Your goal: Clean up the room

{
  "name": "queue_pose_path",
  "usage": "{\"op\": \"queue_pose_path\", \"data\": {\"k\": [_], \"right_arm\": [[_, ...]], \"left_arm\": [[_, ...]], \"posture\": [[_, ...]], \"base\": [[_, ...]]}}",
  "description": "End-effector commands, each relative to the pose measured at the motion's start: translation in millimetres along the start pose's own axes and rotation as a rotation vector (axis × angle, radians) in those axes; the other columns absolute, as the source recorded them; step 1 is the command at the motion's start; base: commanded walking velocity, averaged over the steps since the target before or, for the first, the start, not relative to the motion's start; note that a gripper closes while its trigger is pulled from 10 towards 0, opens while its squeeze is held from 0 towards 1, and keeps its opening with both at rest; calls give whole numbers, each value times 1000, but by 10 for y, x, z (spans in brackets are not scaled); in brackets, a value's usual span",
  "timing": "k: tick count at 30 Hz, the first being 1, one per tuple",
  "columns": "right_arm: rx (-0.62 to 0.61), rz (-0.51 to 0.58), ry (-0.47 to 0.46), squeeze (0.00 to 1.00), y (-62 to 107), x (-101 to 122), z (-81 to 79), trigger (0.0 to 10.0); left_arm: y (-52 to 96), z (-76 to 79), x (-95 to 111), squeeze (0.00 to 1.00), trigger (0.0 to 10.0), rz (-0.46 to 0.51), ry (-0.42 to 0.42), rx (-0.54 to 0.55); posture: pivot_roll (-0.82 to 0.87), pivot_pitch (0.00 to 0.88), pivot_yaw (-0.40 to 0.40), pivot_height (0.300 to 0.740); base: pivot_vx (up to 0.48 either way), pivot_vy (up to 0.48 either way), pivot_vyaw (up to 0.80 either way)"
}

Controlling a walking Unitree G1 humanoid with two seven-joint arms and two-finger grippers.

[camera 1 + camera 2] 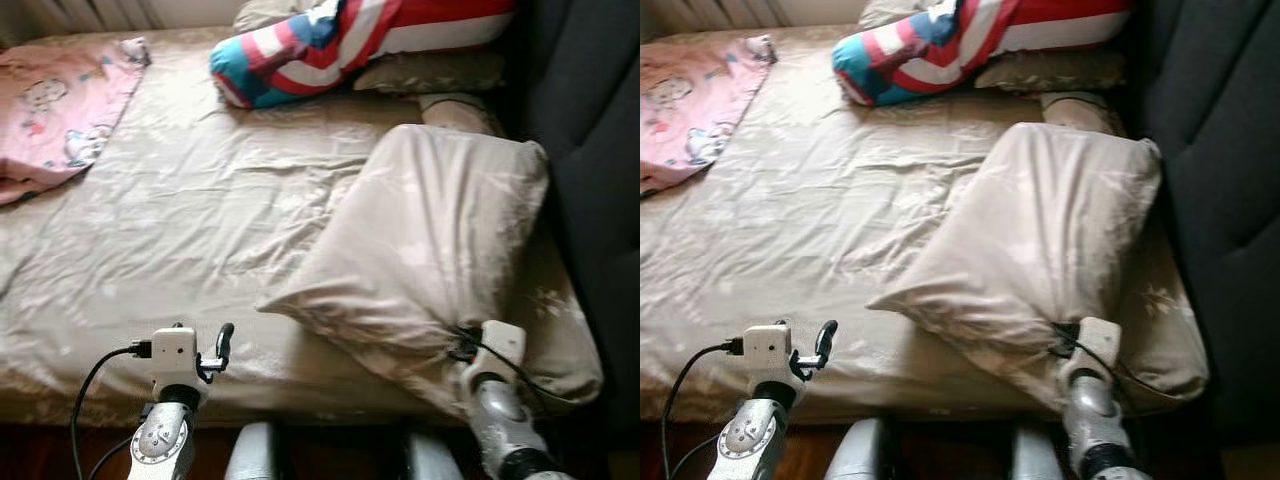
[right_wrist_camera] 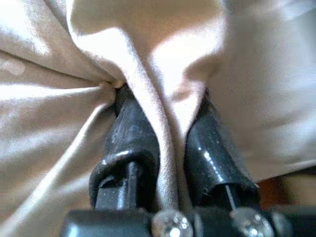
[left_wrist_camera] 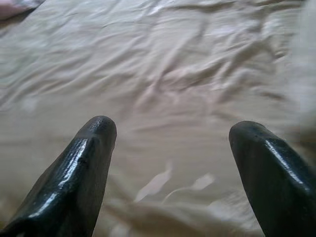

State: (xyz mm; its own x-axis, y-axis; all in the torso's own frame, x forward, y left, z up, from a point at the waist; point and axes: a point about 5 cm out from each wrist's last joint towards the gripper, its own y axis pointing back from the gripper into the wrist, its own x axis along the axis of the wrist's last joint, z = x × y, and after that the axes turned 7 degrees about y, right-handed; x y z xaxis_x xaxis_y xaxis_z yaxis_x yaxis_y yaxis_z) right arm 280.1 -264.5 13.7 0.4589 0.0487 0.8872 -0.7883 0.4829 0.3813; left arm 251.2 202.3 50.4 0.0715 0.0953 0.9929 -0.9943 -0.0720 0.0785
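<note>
Nearest, the right gripper (image 2: 168,148) pinches a fold of the beige pillow (image 1: 440,240), which lies tilted on the bed's (image 1: 200,230) right side. The left gripper (image 3: 170,148) hovers over the sheet (its 2 fingers spread apart). Farther back lie a striped pillow (image 1: 330,45) and pink blanket (image 1: 60,100).

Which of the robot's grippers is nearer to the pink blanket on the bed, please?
The left. The left gripper hovers open over the sheet at the bed's near edge, on the pink blanket's side; the right gripper is across the bed, clamped on the beige pillow.
</note>
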Motion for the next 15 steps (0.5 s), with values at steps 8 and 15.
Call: {"op": "queue_pose_path", "data": {"k": [8,15], "right_arm": [[-553,164,101,0,-59,461,1211,0],[-549,138,126,0,-68,444,1196,10000]], "left_arm": [[60,-11,-101,0,10000,-32,1,12],[69,-12,-108,0,10000,-34,2,8]], "posture": [[-79,159,36,638],[-73,158,39,638]], "base": [[0,0,0],[0,0,0]]}}
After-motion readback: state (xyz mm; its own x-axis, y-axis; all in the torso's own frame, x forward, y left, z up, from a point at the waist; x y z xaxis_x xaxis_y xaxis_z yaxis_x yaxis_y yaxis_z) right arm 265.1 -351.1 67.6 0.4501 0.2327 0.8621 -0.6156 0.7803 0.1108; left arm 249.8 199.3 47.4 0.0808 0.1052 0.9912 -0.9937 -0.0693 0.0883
